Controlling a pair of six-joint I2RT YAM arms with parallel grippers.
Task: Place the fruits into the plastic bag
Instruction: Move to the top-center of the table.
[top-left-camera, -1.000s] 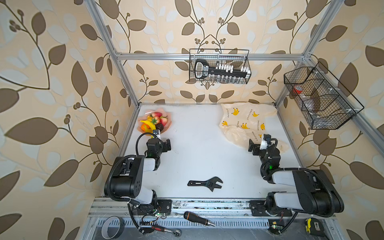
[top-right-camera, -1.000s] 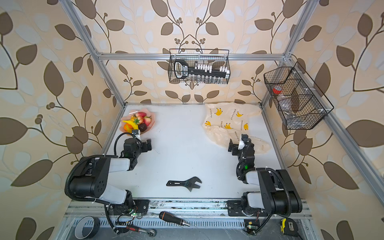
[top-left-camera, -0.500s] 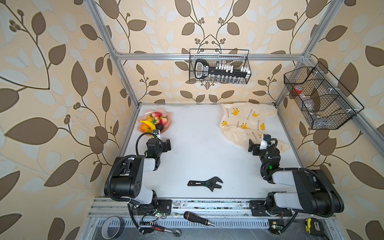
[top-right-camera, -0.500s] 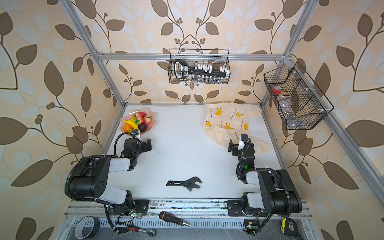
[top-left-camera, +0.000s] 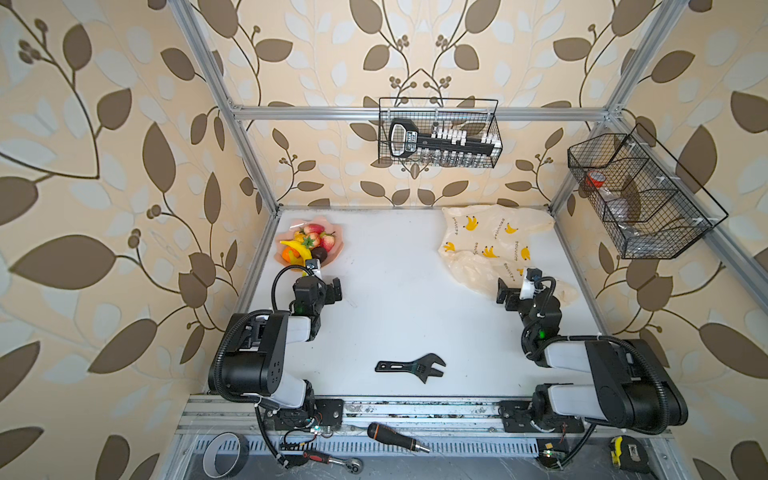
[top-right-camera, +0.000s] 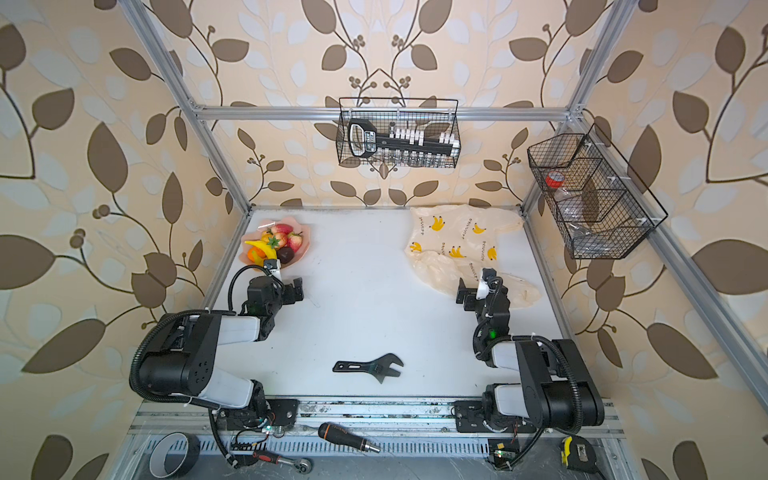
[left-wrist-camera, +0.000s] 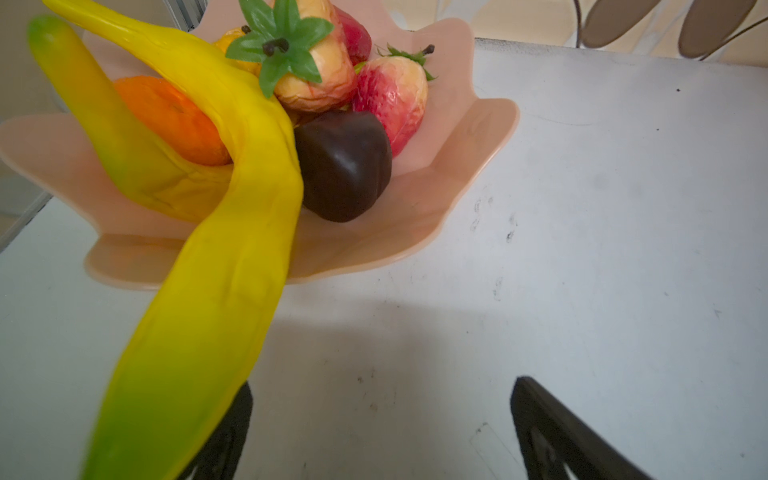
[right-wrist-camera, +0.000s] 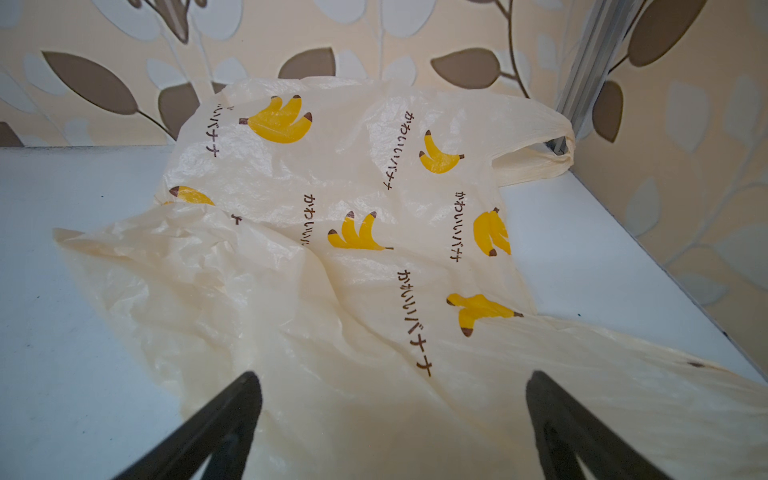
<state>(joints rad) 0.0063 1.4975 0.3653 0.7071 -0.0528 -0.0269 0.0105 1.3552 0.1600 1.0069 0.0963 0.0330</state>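
Observation:
The fruits (top-left-camera: 309, 245) lie heaped in a pink dish (top-left-camera: 338, 251) at the table's back left: bananas (left-wrist-camera: 232, 232), a tangerine (left-wrist-camera: 166, 116), strawberries (left-wrist-camera: 390, 95) and a dark brown one (left-wrist-camera: 345, 166). One banana hangs over the dish rim towards my left gripper (left-wrist-camera: 382, 388), which stands open and empty on the near side of the dish (top-right-camera: 291, 245). The plastic bag (top-left-camera: 490, 237), cream with banana prints, lies flat and crumpled at the back right. My right gripper (right-wrist-camera: 392, 378) is open over the bag's (right-wrist-camera: 332, 270) near edge, with nothing held.
A black adjustable wrench (top-left-camera: 411, 368) lies on the table near the front middle. Wire baskets hang on the back wall (top-left-camera: 438, 133) and the right wall (top-left-camera: 640, 199). A screwdriver (top-left-camera: 395, 436), a ratchet (top-left-camera: 332, 459) and a tape roll (top-left-camera: 224, 455) sit below the front rail.

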